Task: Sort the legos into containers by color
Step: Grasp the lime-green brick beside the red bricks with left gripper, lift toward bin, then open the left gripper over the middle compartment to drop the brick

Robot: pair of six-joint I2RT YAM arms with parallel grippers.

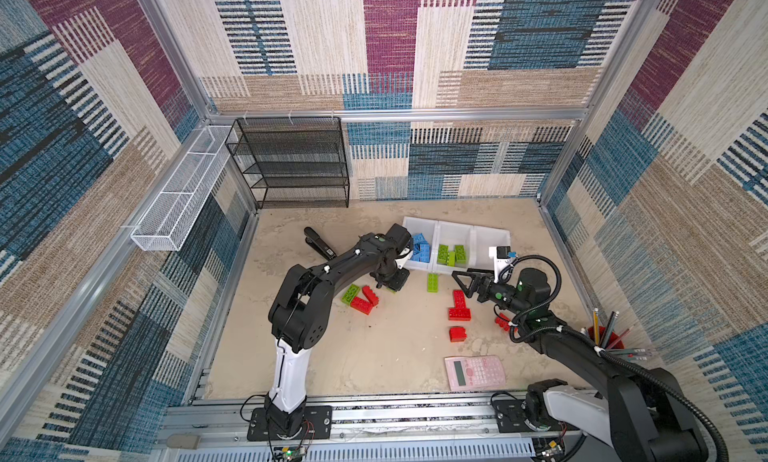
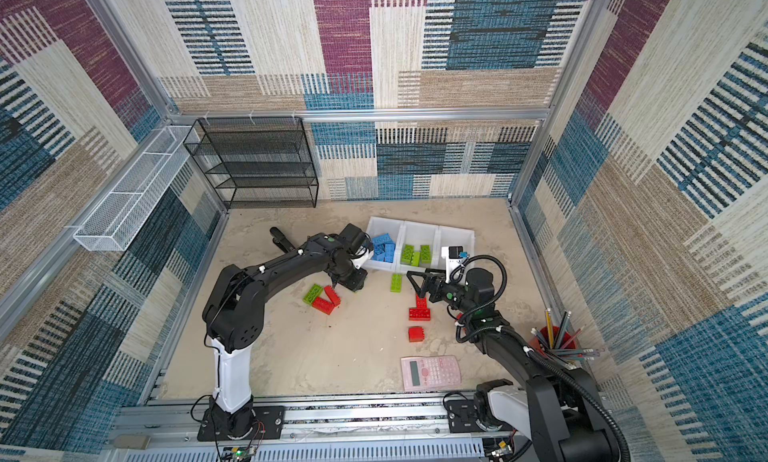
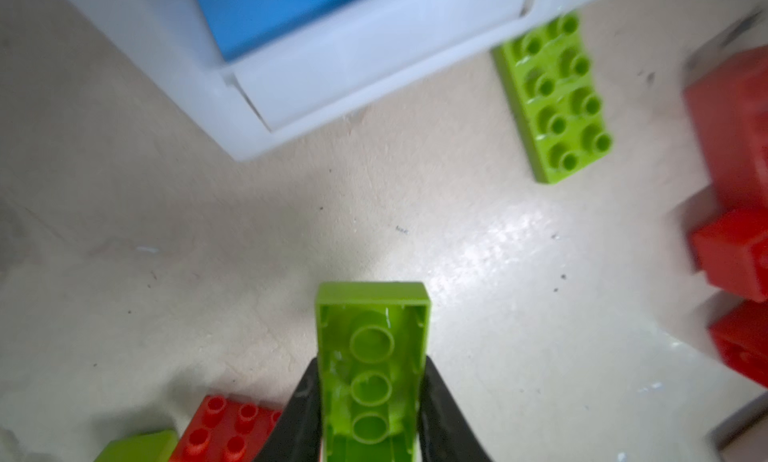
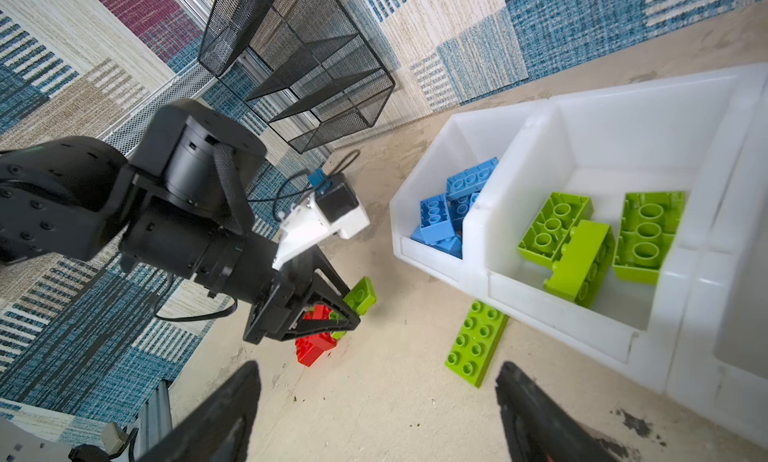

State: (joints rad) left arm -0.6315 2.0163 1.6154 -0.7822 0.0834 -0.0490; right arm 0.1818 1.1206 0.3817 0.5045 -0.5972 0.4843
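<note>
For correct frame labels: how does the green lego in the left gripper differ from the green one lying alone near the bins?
The gripped lego is clamped in the left gripper; the loose lego lies free on the table. The gripped lego shows its hollow underside; the loose lego shows its studs. Both are lime green.
</note>
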